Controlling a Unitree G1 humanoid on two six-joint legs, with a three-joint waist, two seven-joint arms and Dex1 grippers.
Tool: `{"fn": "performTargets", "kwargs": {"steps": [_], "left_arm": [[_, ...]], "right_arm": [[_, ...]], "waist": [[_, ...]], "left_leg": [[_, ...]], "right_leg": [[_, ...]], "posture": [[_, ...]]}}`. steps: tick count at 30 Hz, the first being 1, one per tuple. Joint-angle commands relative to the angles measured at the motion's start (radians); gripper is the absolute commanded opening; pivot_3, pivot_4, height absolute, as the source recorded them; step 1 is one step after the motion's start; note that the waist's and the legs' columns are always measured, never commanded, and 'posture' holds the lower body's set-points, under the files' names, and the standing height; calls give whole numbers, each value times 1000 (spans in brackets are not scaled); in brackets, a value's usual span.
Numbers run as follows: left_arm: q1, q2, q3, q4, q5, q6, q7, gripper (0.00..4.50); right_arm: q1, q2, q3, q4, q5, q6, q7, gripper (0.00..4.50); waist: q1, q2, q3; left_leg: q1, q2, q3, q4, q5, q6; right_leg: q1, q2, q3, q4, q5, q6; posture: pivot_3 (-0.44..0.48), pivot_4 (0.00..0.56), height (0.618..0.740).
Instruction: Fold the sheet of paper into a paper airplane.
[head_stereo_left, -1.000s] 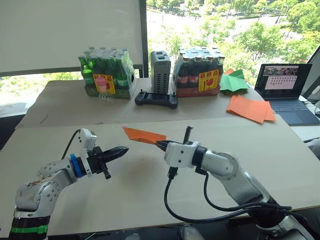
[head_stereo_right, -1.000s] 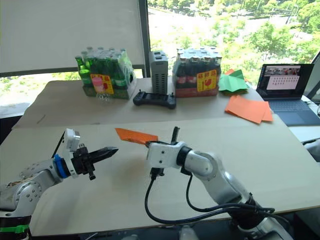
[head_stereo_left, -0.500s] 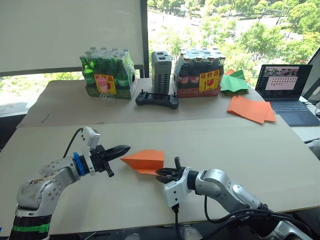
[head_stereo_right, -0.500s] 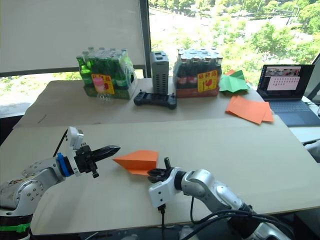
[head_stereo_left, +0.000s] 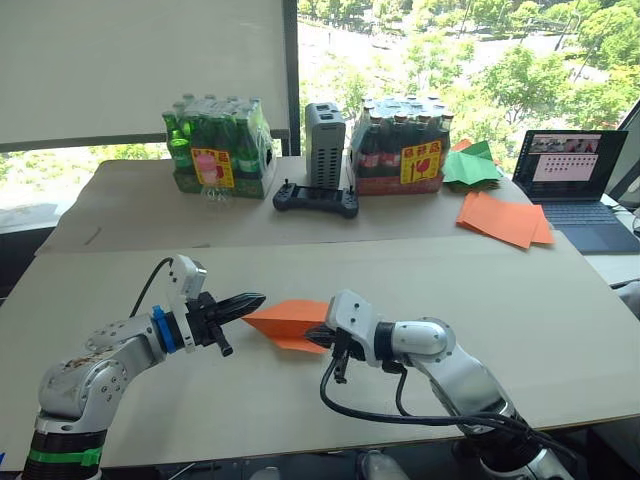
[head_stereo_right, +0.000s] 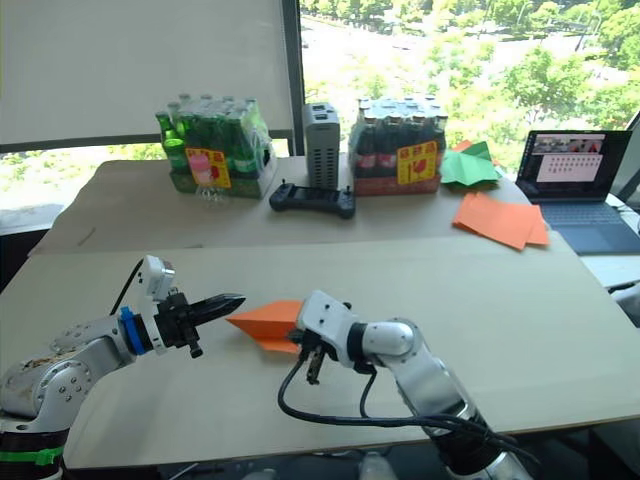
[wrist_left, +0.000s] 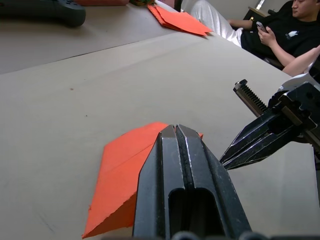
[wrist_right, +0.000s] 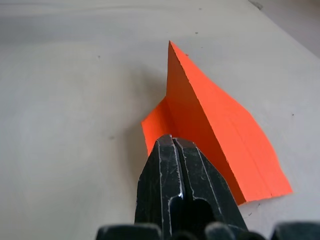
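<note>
Paper airplane (head_stereo_left: 285, 322) on worktop (head_stereo_left: 480, 290) between both hands: left hand (head_stereo_left: 250, 301) fingers together at its tip, right hand (head_stereo_left: 318, 337) fingers together at its wide end.

Strong daylight pours in through the large window (head_stereo_left: 450, 60) behind the pale beige tabletop (head_stereo_left: 300, 210), leaving the greenery outside washed out. The tabletop is evenly bright, with soft shadows beneath what stands on it. In the wrist views, the closest black parts are blurred, and the distant background softens.
</note>
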Motion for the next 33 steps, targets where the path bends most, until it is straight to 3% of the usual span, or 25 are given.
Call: {"fn": "performTargets", "kwargs": {"steps": [1,12,22,33], "left_arm": [[-16,4,3,-40,-24,7,2,0],[-57,1,-40,-30,1,0,9,0],[-202,-3,-264,156,240,-64,9,0],[-108,50,-304,106,297,-108,-87,0]], "right_arm": [[-8,-6,25,-7,-4,19,-27,42],[23,-73,136,50,-37,89,-39,42],[10,-67,136,44,-26,125,-47,42],[2,-59,142,40,-19,145,-65,42]], "waist": [[0,0,0],[-1,0,0],[-2,-1,-1],[-3,-1,-1]], "left_leg": [[0,0,0,0,0,0],[1,0,0,0,0,0],[4,0,0,0,0,0],[3,0,0,0,0,0]], "right_leg": [[0,0,0,0,0,0],[1,0,0,0,0,0],[3,1,0,0,0,0],[3,0,0,0,0,0]], "posture": [[0,150,723],[0,150,723],[0,150,723],[0,150,723]]}}
